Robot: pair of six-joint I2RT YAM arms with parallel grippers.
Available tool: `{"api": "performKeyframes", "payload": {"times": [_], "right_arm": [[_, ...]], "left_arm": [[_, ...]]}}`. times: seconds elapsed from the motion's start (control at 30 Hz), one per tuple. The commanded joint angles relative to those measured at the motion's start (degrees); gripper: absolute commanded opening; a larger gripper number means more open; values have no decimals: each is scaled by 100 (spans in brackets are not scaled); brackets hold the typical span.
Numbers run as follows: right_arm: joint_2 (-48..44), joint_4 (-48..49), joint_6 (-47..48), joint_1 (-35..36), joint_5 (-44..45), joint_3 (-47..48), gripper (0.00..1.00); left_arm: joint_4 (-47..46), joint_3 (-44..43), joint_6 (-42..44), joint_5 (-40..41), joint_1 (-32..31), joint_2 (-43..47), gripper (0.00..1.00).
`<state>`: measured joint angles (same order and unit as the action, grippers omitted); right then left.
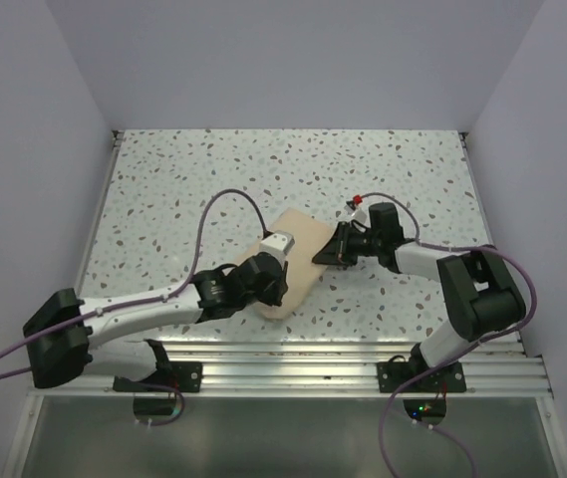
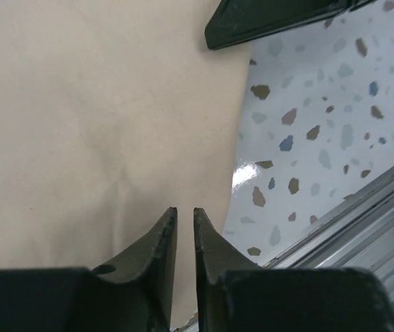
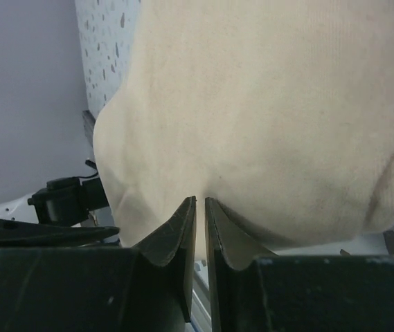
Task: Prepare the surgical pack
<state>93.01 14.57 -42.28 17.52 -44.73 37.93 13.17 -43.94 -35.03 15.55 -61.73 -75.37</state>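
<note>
The surgical pack (image 1: pixel 298 261) is a tan-beige cloth bundle lying in the middle of the speckled table. My left gripper (image 1: pixel 268 277) is over its near-left part. In the left wrist view the pack (image 2: pixel 93 117) fills the left side and the left gripper (image 2: pixel 183 209) is shut to a thin slit with its tips above the flat cloth, no fold seen between them. My right gripper (image 1: pixel 329 249) is at the pack's right edge. In the right wrist view the right gripper (image 3: pixel 200 199) is shut, pinching the cloth edge of the bulging pack (image 3: pixel 273 117).
The speckled table (image 1: pixel 213 179) is walled on three sides. A metal rail (image 1: pixel 293 354) runs along the near edge, also seen in the left wrist view (image 2: pixel 363 221). A dark finger of the right gripper (image 2: pixel 280 17) shows there too. The left arm's cable (image 1: pixel 208 214) loops over the table.
</note>
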Motion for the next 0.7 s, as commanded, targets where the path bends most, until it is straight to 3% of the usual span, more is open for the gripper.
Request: {"api": "performKeyframes", "payload": {"times": [0.0,0.13,0.2,0.33,0.47,0.67], "right_arm": [[-468,-497,492,-20,271,583,15],[154,-43,152,-82,184,970,14],[374,186,89,-91,219,1014,14],[648,362,62,-178,237,805,14],[683,581,106,-223,237,409,14],[271,872,-245,-179,272,-329,13]], "left_arm": [[125,-27,-241,484,126,733,22],[-24,34,-329,-16,872,831,23],[-87,70,-399,27,952,814,23],[510,105,-951,894,1040,919,21],[678,588,-1261,1029,1356,1419,24],[521,1002,-1007,-93,2534,2035,24]]}}
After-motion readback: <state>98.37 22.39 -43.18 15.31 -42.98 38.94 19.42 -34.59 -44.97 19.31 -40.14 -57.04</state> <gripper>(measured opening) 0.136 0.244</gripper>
